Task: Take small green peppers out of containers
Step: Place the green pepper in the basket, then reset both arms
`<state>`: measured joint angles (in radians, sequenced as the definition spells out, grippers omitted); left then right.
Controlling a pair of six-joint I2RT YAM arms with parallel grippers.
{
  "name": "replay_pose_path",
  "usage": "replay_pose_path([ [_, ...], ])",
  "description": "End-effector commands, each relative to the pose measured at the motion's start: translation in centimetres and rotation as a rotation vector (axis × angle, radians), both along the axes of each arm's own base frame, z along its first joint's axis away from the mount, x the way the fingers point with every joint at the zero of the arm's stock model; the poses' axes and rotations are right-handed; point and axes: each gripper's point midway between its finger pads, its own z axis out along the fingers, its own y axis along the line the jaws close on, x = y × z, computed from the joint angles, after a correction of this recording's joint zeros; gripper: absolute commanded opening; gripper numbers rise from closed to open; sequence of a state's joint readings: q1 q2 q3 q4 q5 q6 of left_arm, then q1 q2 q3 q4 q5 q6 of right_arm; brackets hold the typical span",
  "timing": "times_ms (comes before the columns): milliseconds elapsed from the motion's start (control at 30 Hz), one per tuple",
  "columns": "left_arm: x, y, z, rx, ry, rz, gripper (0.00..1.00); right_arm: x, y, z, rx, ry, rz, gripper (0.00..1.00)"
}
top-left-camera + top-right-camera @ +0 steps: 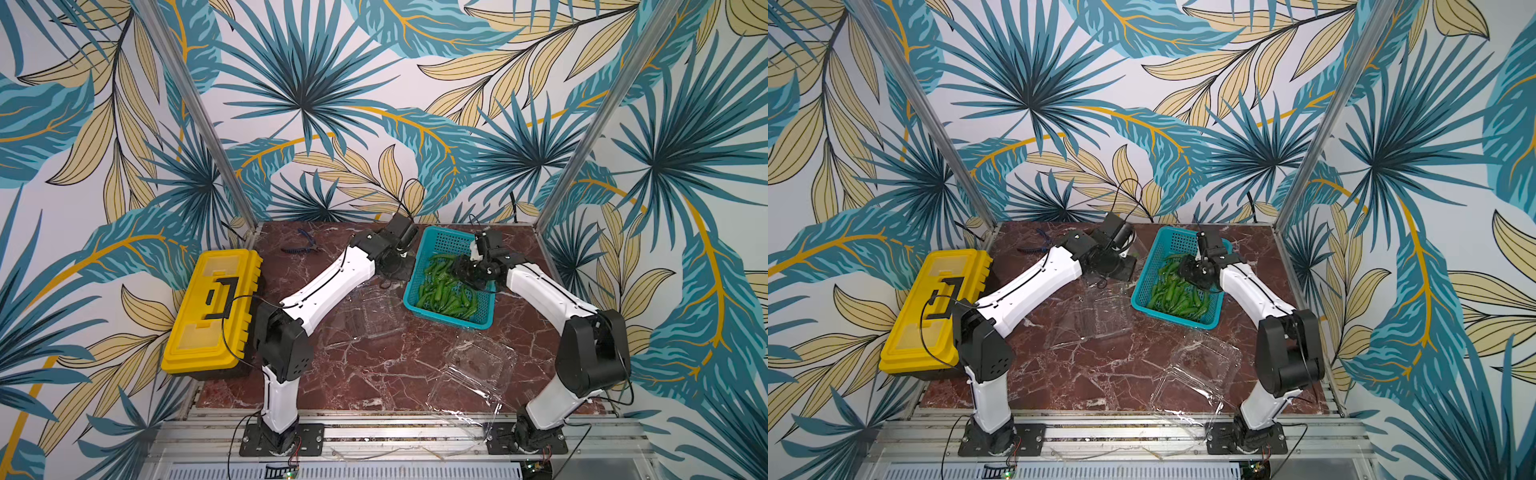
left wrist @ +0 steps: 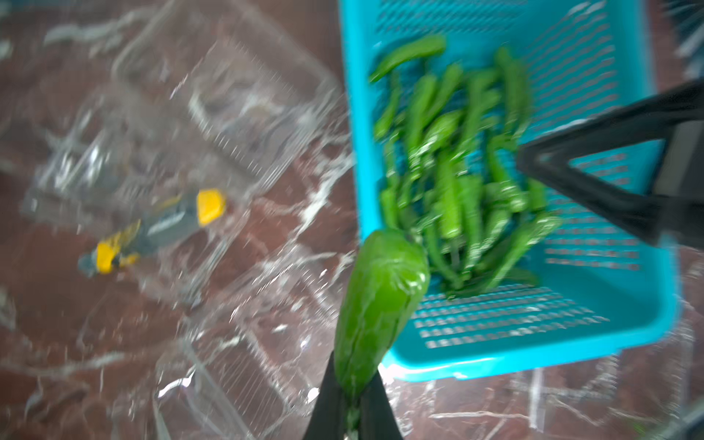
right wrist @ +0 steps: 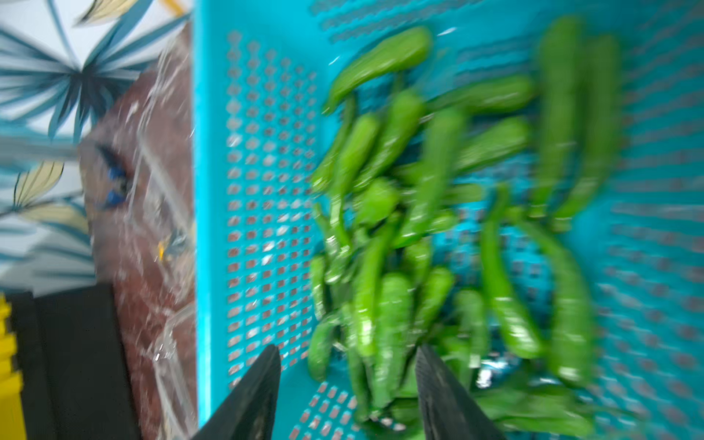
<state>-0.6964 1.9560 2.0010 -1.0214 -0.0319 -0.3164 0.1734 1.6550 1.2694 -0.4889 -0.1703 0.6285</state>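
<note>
Yellow toolbox (image 1: 199,336), teal basket (image 1: 446,241); far edge, maybe pliers (image 1: 307,246).

Left arm: the white-shelled, black-jointed left arm (image 1: 328,282) rises from its base at the near edge, folds at a black elbow and stretches forward and inward.
Left wrist: the black left wrist (image 1: 376,245) bends downward at the far end of that reach.
Left gripper: the black two-fingered left gripper (image 2: 352,384) is clamped on one glossy green pepper (image 2: 381,297), which sticks out past the fingertips.
Right arm: the matching white-and-black right arm (image 1: 548,295) leans forward and inward from its own near-edge base.
Right wrist: the black right wrist (image 1: 494,253) tips downward.
Right gripper: the black two-fingered right gripper (image 3: 347,354) points down, jaws standing apart.
Spacing: the two wrists are near each other, not touching.
</note>
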Motion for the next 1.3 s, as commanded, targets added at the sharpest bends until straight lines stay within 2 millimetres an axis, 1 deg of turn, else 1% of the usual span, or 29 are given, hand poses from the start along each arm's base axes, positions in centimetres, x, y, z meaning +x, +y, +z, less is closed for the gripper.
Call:
replay_pose_path([
  [0, 0.6, -4.1, -1.4, -0.008, 0.005, -0.127, 0.0, -1.8, -3.6, 0.1, -0.087, -0.009, -0.101, 0.58],
  [33, 1.0, -5.0, -1.2, -0.025, -0.003, -0.133, 0.0, -2.4, -4.5, 0.6, -0.128, -0.028, -0.118, 0.58],
  [67, 1.5, -5.5, -1.4, -0.033, -0.002, -0.134, 0.08, -3.1, -5.2, 1.1, -0.16, -0.049, -0.137, 0.59],
  [100, 1.9, -6.1, -1.2, -0.047, -0.008, -0.134, 0.2, -3.9, -6.2, 1.5, -0.197, -0.069, -0.165, 0.59],
  [133, 2.2, -6.6, -1.4, -0.06, -0.007, -0.141, 0.28, -4.8, -7.2, 1.8, -0.229, -0.084, -0.195, 0.59],
  [167, 2.4, -7.0, -1.4, -0.068, -0.007, -0.144, 0.39, -5.5, -8.0, 2.1, -0.254, -0.1, -0.223, 0.6],
  [233, 2.7, -7.4, -1.4, -0.077, -0.009, -0.148, 0.59, -6.8, -9.6, 1.9, -0.288, -0.114, -0.277, 0.61],
  [267, 2.8, -7.4, -1.4, -0.075, -0.012, -0.147, 0.66, -7.3, -10.3, 1.7, -0.3, -0.11, -0.298, 0.61],
  [367, 3.2, -6.8, -1.0, -0.055, -0.047, -0.131, 0.81, -8.6, -12.6, 0.6, -0.337, -0.06, -0.357, 0.62],
  [467, 3.9, -5.2, 0.7, -0.046, -0.135, -0.075, 0.93, -9.2, -15.0, -0.1, -0.387, -0.028, -0.401, 0.63],
  [500, 4.3, -4.3, 1.5, -0.055, -0.182, -0.045, 0.95, -9.2, -15.8, -0.2, -0.413, -0.022, -0.416, 0.63],
  [533, 4.7, -3.1, 2.1, -0.072, -0.227, -0.012, 1.0, -9.2, -16.8, -0.5, -0.445, -0.014, -0.431, 0.63],
  [567, 4.9, -1.9, 2.6, -0.092, -0.26, 0.017, 0.99, -9.1, -17.6, -0.7, -0.475, -0.009, -0.447, 0.64],
  [600, 5.3, -0.1, 3.4, -0.118, -0.3, 0.065, 1.0, -8.9, -18.6, -0.9, -0.507, -0.007, -0.468, 0.67],
  [667, 6.2, 4.3, 3.8, -0.147, -0.357, 0.176, 1.0, -8.2, -19.8, -1.0, -0.551, -0.018, -0.496, 0.71],
  [733, 7.1, 10.2, 3.5, -0.131, -0.415, 0.325, 1.0, -7.2, -20.4, -0.9, -0.591, -0.062, -0.493, 0.74],
  [767, 7.4, 12.8, 3.2, -0.11, -0.441, 0.384, 0.99, -6.8, -20.5, -0.8, -0.604, -0.088, -0.484, 0.75],
  [833, 7.9, 18.5, 2.0, -0.039, -0.491, 0.527, 0.99, -5.9, -20.8, -0.8, -0.636, -0.162, -0.468, 0.75],
  [867, 7.9, 20.7, 1.1, -0.006, -0.491, 0.573, 1.0, -5.7, -20.8, -0.9, -0.653, -0.185, -0.457, 0.75],
  [900, 8.0, 23.0, -0.3, 0.037, -0.477, 0.62, 0.99, -5.5, -20.9, -1.4, -0.669, -0.204, -0.448, 0.75],
  [933, 7.9, 24.9, -1.8, 0.077, -0.452, 0.659, 0.99, -5.3, -20.9, -2.0, -0.686, -0.224, -0.432, 0.96],
  [967, 7.9, 26.5, -3.2, 0.103, -0.428, 0.694, 0.99, -5.2, -20.9, -2.4, -0.695, -0.245, -0.422, 0.99],
  [1033, 7.7, 29.2, -6.1, 0.143, -0.383, 0.764, 1.0, -4.8, -21.0, -3.2, -0.724, -0.311, -0.411, 0.99],
  [1067, 7.6, 30.3, -7.2, 0.157, -0.364, 0.798, 0.99, -4.7, -20.9, -2.8, -0.724, -0.321, -0.409, 0.99],
  [1133, 7.4, 31.6, -8.9, 0.184, -0.345, 0.838, 1.0, -4.2, -20.5, -2.4, -0.716, -0.374, -0.391, 0.99],
  [1167, 7.4, 32.3, -9.3, 0.203, -0.35, 0.869, 1.0, -3.9, -20.3, -2.3, -0.707, -0.404, -0.388, 0.99],
  [1233, 7.5, 32.6, -8.5, 0.187, -0.384, 0.884, 1.0, -3.0, -19.5, -2.5, -0.686, -0.439, -0.338, 0.99],
  [1267, 7.7, 32.8, -8.0, 0.176, -0.425, 0.89, 1.0, -2.3, -18.6, -2.7, -0.672, -0.446, -0.276, 0.99],
])
